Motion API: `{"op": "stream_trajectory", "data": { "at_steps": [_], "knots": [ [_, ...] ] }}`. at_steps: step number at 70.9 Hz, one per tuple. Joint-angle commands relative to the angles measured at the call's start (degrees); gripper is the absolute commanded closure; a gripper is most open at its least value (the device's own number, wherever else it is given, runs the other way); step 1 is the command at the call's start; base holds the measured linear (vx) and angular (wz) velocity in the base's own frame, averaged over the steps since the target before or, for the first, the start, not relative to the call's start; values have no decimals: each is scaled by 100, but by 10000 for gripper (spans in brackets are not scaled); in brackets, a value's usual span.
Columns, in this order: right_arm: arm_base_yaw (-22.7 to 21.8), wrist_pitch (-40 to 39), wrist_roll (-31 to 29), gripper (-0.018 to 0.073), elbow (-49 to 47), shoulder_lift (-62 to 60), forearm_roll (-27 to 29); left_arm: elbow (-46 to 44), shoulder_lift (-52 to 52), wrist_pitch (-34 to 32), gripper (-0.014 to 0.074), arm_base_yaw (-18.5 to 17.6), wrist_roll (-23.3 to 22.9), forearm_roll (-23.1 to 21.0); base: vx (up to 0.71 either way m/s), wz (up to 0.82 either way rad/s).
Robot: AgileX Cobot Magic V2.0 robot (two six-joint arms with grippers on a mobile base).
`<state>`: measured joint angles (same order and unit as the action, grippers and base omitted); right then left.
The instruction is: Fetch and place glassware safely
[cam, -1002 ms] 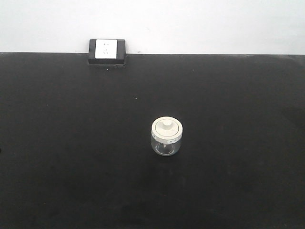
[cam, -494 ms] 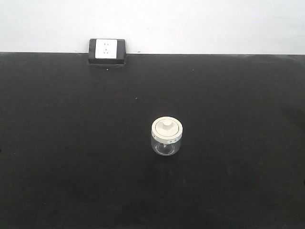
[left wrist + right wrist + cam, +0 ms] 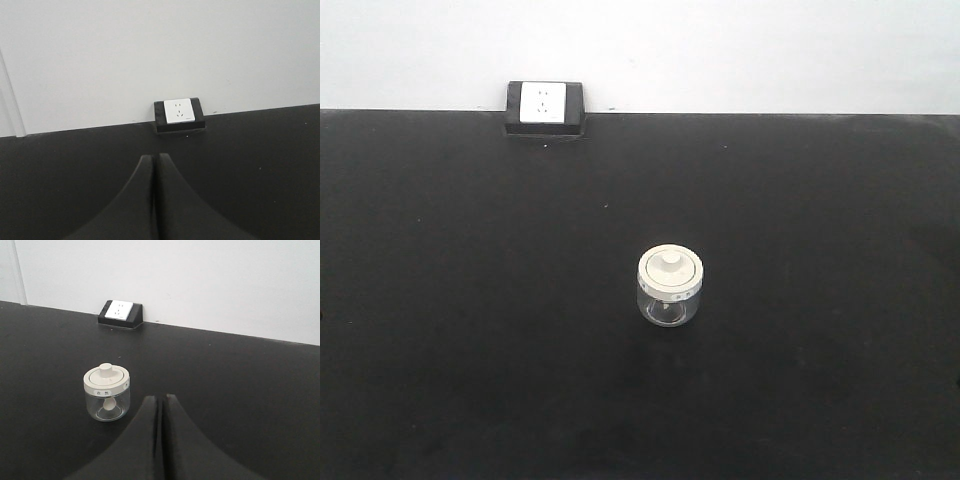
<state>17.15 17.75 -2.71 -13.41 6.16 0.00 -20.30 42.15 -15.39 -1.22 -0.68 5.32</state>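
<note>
We find nothing changed over the last second: the lidded squat clear glass jar [image 3: 670, 286] sits mid-counter [image 3: 470, 350], at ten o'clock of the closed, empty right end effector [image 3: 161, 399], fetch unstarted.

Table top [image 3: 470, 300]: matt black, smooth w/ faint pale specks, no shine. Jar [image 3: 670, 288]: clear glass body, glossy, see-through; lid [image 3: 670, 268] cream-white, smooth, looks like plastic, semi-matt, w/ small printed labels on its rim. Socket box [image 3: 544, 107]: black matt housing, white glossy plastic faceplate. Wall [image 3: 720, 50]: white, matt, plain. Left gripper [image 3: 154, 165] & right gripper [image 3: 161, 405]: fingers black, matt, smooth, prob. plastic or rubber, pressed tight together.
</note>
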Motion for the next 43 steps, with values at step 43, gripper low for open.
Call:
{"op": "stream_trajectory", "data": {
  "at_steps": [43],
  "knots": [
    [-28,-405,2,563,-138,59,-68,-138,-446,473,603,-31,-41,73,0,0]
  ]
}}
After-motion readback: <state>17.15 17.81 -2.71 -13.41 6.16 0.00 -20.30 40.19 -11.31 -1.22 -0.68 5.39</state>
